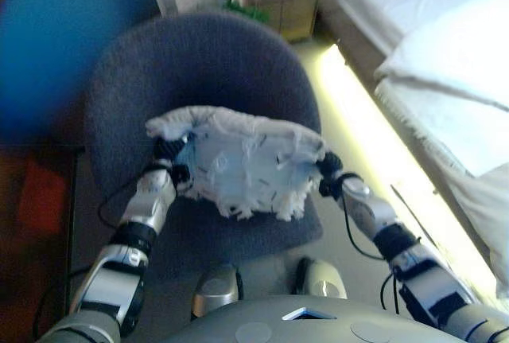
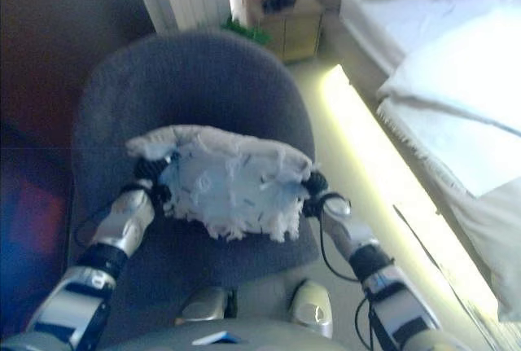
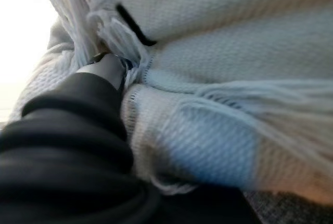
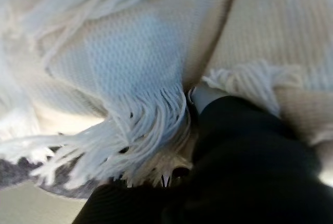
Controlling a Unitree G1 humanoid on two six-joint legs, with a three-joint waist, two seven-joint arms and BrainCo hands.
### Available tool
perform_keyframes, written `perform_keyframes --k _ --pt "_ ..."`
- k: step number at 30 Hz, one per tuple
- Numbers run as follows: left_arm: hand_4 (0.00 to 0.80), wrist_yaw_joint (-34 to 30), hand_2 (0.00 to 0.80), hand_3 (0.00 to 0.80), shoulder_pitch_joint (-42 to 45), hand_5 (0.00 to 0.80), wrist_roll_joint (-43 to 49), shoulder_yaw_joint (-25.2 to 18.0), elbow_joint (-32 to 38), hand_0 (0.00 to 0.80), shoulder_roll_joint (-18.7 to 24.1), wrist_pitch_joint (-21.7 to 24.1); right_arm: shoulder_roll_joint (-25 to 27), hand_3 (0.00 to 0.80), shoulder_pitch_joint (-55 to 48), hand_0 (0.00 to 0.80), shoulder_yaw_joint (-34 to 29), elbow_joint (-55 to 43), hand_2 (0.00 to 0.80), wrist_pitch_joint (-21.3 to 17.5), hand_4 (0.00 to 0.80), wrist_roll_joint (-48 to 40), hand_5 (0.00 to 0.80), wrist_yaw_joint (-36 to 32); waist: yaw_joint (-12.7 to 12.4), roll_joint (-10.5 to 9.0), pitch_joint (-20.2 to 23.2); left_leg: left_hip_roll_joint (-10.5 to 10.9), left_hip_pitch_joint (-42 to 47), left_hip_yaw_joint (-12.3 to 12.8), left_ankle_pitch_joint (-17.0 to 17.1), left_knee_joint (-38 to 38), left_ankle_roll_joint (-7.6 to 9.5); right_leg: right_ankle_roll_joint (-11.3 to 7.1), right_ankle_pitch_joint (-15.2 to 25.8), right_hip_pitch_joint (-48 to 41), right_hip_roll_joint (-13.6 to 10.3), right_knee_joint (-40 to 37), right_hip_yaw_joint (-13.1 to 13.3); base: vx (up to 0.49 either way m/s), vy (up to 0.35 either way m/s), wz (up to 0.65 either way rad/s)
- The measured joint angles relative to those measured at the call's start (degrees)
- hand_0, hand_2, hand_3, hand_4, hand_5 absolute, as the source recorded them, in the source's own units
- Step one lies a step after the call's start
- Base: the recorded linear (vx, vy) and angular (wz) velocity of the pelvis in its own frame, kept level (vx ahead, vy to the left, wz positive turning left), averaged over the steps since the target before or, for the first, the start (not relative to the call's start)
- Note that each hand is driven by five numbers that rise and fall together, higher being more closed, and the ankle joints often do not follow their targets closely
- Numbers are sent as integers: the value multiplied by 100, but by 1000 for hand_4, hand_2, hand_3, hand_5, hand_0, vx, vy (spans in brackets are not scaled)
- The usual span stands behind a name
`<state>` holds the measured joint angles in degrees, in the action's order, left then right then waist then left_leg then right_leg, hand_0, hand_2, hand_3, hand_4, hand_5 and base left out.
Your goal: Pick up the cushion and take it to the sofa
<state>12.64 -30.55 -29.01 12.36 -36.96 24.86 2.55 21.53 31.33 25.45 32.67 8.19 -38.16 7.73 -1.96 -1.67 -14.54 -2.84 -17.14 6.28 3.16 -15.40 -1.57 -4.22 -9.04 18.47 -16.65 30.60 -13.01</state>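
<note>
Cushion (image 1: 238, 164) held between both hands above the armchair (image 1: 199, 64).
The left hand (image 1: 169, 160) and right hand (image 1: 330, 169) pressed its sides; finger posture, buried in fringe, could not be told.

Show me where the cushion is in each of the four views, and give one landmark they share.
Left eye view: cushion at centre, over the grey chair.
Right eye view: cushion centre, slightly left.
Left wrist view: cushion fills most of the picture.
Right wrist view: cushion fills the upper part.
Shared landmark: its white fringe.
</note>
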Motion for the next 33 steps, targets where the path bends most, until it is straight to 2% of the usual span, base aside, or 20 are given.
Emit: perform_keyframes --k 2,3,4,5,6,9,17,21,25,30,33 --pt "800 91 800 800 -496 800 -62 77 -298 800 83 97 94 800 432 800 29 -1 800 -13 800 -190 800 64 -57 37 -247 -175 -355 -3 -68 -331 -124 99 -78 309 69 238 -19 -152 -60 15" --pt "800 129 800 800 -662 800 -154 115 -369 800 212 138 61 800 579 800 33 -32 800 -32 800 -207 800 71 -56 -5 -324 -216 -545 -85 -257 -741 -257 143 -96 513 45 377 -24 -73 -3 -12" --pt "800 148 800 800 -742 800 -193 122 -419 800 272 196 36 800 593 800 41 -110 800 -45 800 -208 800 82 -35 -17 -353 -238 -635 -174 -618 -1151 -236 147 -104 652 16 508 -11 -32 23 -8" --pt "800 161 800 800 -896 800 -241 131 -522 800 297 258 48 800 595 800 71 -237 800 -63 800 -208 800 88 -22 0 -456 -271 -736 -180 -722 -1316 -275 142 -106 729 -15 629 0 7 44 0" --pt "800 220 800 800 -1078 800 -324 139 -615 800 293 332 40 800 602 800 78 -336 800 -75 800 -206 800 100 65 -19 -581 -258 -828 -183 -760 -1445 -228 133 -110 805 -51 713 27 21 38 7" --pt "800 365 800 800 -1468 800 -328 216 -959 800 263 443 -72 800 659 800 123 -396 800 -79 800 -205 800 171 155 -34 -648 -269 -1086 -185 -781 -1613 -199 120 -94 1041 -62 795 81 -4 36 -6" --pt "800 719 800 800 -2074 800 -330 231 -1280 800 261 838 -66 800 1067 800 153 -587 800 -126 800 -178 800 276 333 -10 -773 -303 -1488 -120 -772 -1667 -195 141 18 1552 44 820 298 -15 18 -8" --pt "800 692 800 800 -2305 800 -340 245 -1371 800 271 900 -83 800 1141 800 155 -694 800 -123 800 -181 800 447 428 -5 -836 -323 -1470 -16 -743 -1561 -189 150 54 1576 48 752 322 52 1 -3" --pt "800 646 800 800 -2530 800 -321 452 -1370 800 158 953 -79 800 1127 800 144 -696 800 -124 800 -179 800 609 563 -5 -840 -324 -1414 46 -719 -1418 -201 104 99 1553 75 594 327 70 -21 -5" --pt "800 647 800 800 -2605 800 -149 497 -1346 800 24 977 -30 800 872 800 126 -861 800 -97 800 -95 800 661 656 -10 -948 -333 -951 273 -698 -1102 -197 55 171 1248 139 305 467 89 -1 -17" --pt "800 654 800 800 -2683 800 -85 496 -1301 800 23 1017 -26 800 780 800 97 -1019 800 -55 800 -7 800 657 770 -8 -949 -333 -942 317 -685 -1016 -193 41 214 1258 159 200 494 23 13 -9"
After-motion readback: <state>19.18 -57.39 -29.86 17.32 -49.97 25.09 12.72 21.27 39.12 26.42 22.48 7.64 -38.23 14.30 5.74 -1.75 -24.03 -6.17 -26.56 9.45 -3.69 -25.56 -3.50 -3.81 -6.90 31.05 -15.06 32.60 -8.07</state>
